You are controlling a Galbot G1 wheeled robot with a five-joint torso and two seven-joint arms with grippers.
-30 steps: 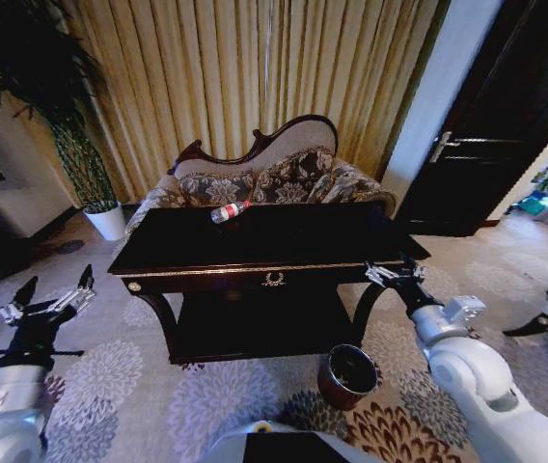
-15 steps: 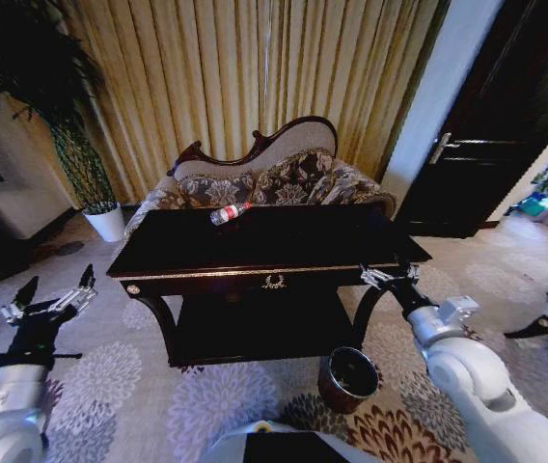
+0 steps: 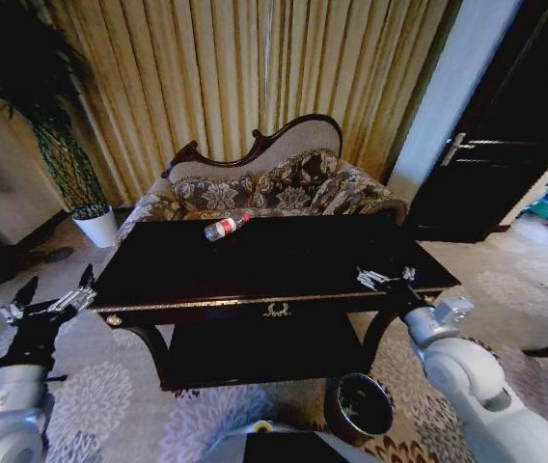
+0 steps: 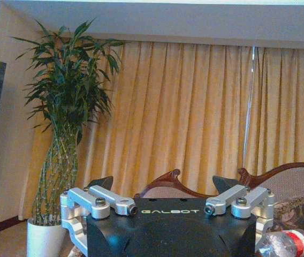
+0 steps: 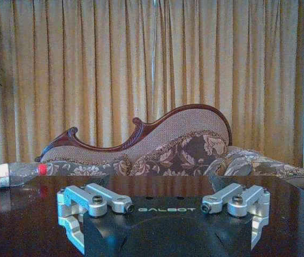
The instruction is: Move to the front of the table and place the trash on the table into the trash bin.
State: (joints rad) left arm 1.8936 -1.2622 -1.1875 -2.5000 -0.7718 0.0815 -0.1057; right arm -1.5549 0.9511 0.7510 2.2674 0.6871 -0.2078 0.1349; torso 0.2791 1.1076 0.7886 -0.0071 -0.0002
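Lying on table [image 3: 284, 265], bottle [image 3: 226, 227] fronts sofa [image 3: 274, 183].

A formal living room or hotel-style lounge. Floor-length gold curtains [image 3: 255, 87] cover the back wall. In front of them stands a carved wooden sofa [image 3: 274, 178] with floral upholstery. A dark glossy console table [image 3: 284, 265] sits on a patterned floral carpet [image 3: 110, 415]. A tall potted bamboo plant [image 3: 62, 154] fills one corner, and a dark panelled door [image 3: 510, 145] stands opposite.
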